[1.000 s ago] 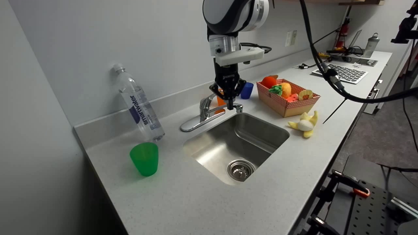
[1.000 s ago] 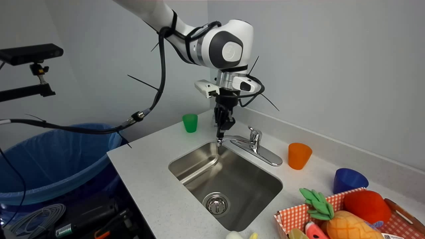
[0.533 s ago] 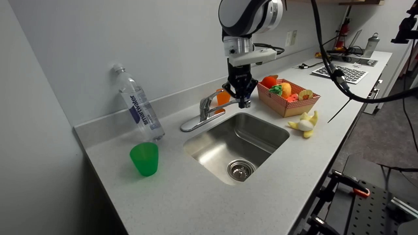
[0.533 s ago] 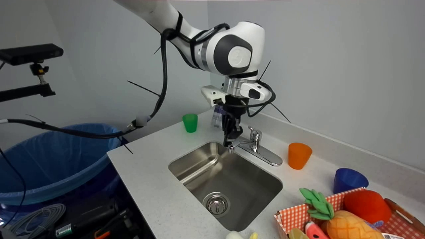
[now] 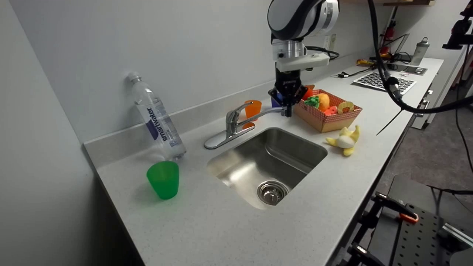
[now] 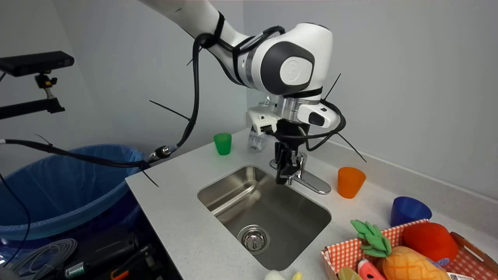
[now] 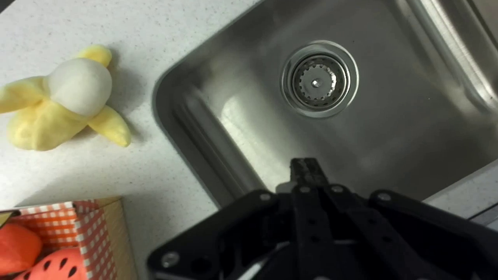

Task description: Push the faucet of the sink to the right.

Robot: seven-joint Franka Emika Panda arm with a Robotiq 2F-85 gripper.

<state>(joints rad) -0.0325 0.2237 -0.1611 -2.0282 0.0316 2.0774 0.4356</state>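
Faucet (image 5: 231, 123) was seen behind the sink (image 5: 240, 176), spout (image 5: 263, 112) ending beside the gripper (image 5: 288, 112) | jaws were pressed together | slow pressure near its end, along its arc, was judged best, lest it be overrun.

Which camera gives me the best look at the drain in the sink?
The wrist view: it shows the drain largest, from nearly overhead, with small holes visible and the gripper not covering it. Both exterior views show the drain whole too, but smaller and in less detail.
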